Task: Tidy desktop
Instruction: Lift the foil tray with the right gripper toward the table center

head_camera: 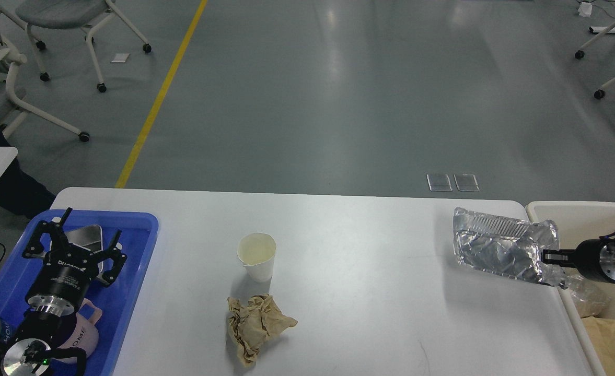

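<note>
Paper cup point(256, 256) beside crumpled paper point(255, 326); desktop point(370, 292)

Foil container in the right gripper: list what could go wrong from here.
1. The right gripper pinches only the edge of the crumpled foil container, which hangs over the desktop corner; thin foil may tear or slip.
2. The paper cup stands upright beside the crumpled brown paper; grabbing the paper carelessly could tip it.

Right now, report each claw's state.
Left claw: open, empty, over the blue tray.
Right claw: shut on the foil container.
</note>
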You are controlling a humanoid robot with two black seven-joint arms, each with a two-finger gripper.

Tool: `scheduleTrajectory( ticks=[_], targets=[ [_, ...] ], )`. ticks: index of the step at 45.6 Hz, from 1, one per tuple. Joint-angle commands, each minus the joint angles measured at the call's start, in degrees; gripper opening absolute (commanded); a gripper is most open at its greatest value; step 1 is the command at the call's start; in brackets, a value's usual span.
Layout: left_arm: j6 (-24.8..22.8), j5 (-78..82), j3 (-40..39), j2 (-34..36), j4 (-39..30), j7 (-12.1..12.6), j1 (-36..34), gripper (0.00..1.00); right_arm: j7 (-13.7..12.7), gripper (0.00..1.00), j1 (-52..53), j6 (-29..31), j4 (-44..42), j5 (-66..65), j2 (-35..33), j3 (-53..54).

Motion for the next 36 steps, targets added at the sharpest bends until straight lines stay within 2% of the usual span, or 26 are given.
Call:
scheduleTrajectory(
  ticks=[1, 9, 18, 22, 29, 33, 36],
  targets=[
    [0.0, 0.0, 0.0, 0.2, 0.0, 0.0, 0.2, 0.96, 0.9, 0.00, 4.1, 4.6, 2.9, 3.9, -1.7, -0.2],
    [0.0, 0.0, -0.2, 1.0, -0.1, 0.0, 0.7, 0.96, 0.7, 0.00, 9.9, 5.3, 15.7, 4.0, -7.8, -0.1],
    [0.0, 0.0, -0.2, 1.5, -0.1, 0.0, 0.9, 0.96, -1.3, 0.00, 16.2, 4.8, 31.7, 3.8, -17.1, -0.2],
    [0.0, 0.0, -0.2, 1.5, -0.1, 0.0, 0.9, 0.96, -4.3, 0.00, 18.5, 4.0, 39.3, 3.1, -21.3, -0.2],
    [0.2, 0.0, -0.1, 1.3, -0.1, 0.0, 0.9, 0.96, -9.8, 0.00, 20.6, -1.7, 51.9, -0.3, -26.7, -0.3],
    [0.8, 0.0, -0.1, 1.3, -0.1, 0.0, 0.9, 0.96, -12.7, 0.00, 21.0, -3.1, 55.2, -3.3, -26.9, -0.2],
    [1.0, 0.0, -0.1, 1.4, -0.2, 0.0, 1.0, 0.96, -13.9, 0.00, 21.1, -3.4, 55.3, -4.4, -26.5, -0.2]
  ],
)
